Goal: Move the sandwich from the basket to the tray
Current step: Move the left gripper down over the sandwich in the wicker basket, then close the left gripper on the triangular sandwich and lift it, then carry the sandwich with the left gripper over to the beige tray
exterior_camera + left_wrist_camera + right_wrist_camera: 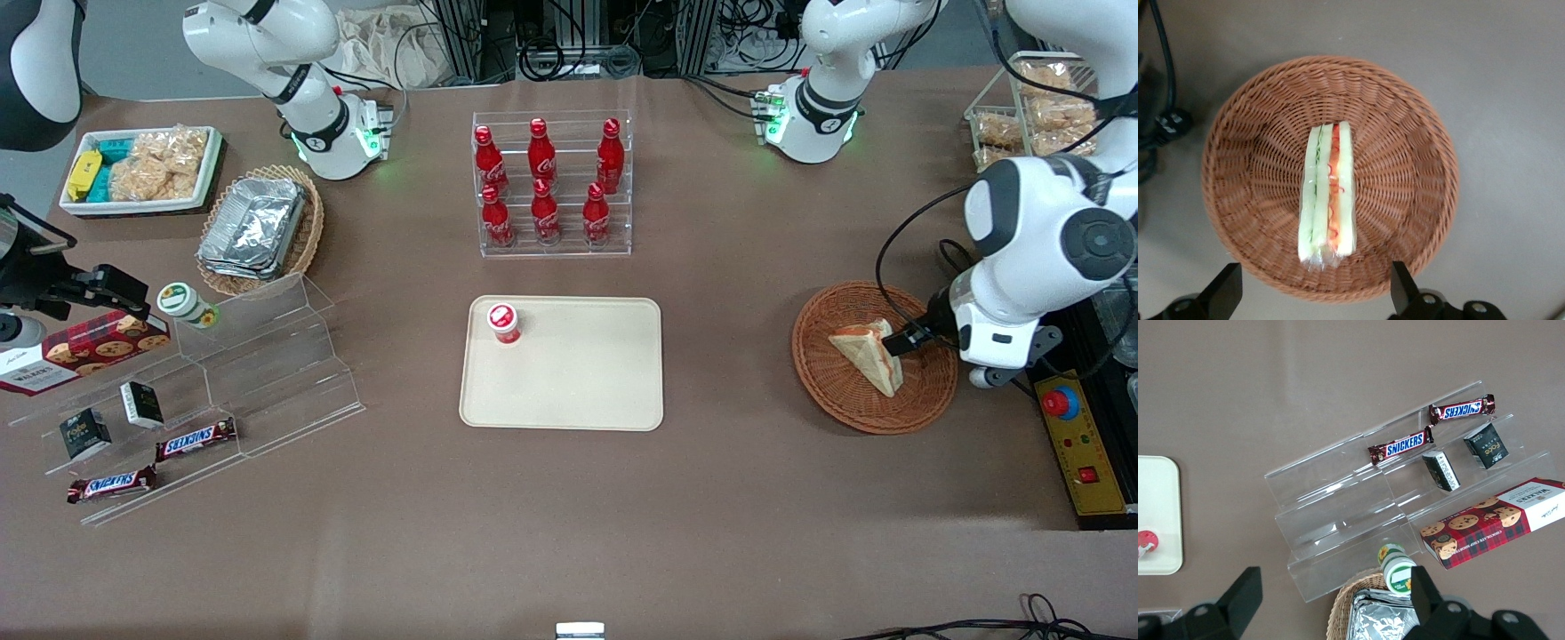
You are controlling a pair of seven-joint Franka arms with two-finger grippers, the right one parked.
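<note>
I hold my gripper (1315,293) with fingers spread wide above the sandwich (1327,197) in the basket (1405,120), so the grasp is not yet made and I judge I must next descend and close on it.

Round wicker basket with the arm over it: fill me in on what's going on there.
The left arm's pincer hovers open above the round reddish-brown woven wicker basket, its two fingers apart and touching nothing. The triangular white-bread sandwich with red and green filling lies in the basket, not yet grasped. The flat beige rectangular plastic tray toward the table's middle holds only a small red-capped bottle.
</note>
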